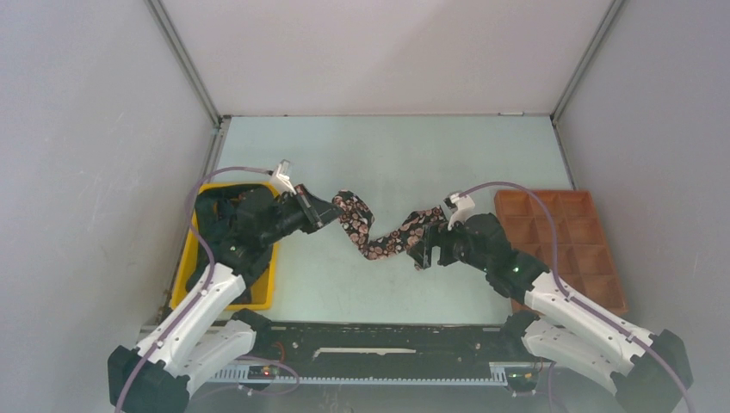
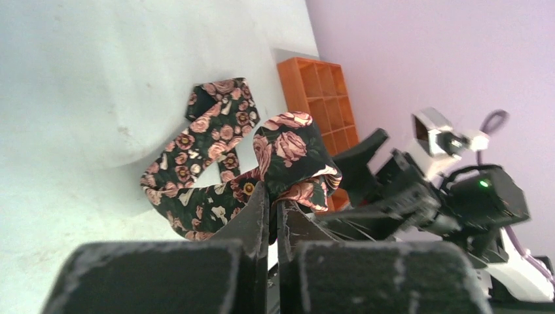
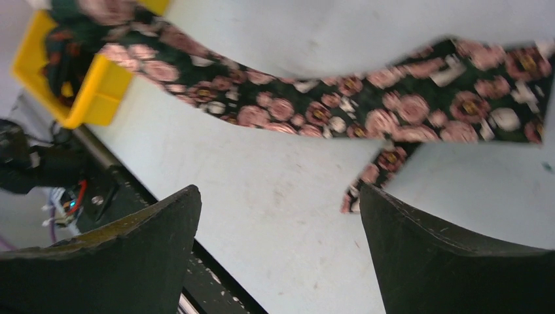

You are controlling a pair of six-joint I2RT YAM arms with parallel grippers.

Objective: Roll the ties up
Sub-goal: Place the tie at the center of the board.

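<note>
Rolling has not begun. The left hand, its fingers shut tight on one end of a black floral necktie, holds that end well above the pale counter. The rest of the necktie snakes in a loose S across the middle toward the right hand. That hand stands wide and holds nothing, hovering low with the fabric band crossing just beyond its fingertips. A yellow bin of dark cloth sits at the left and an orange compartment tray at the right. The step appears to be laying the necktie out. Next, the right hand would likely need to close on the far end so the pair can draw the fabric straight and flat.
</note>
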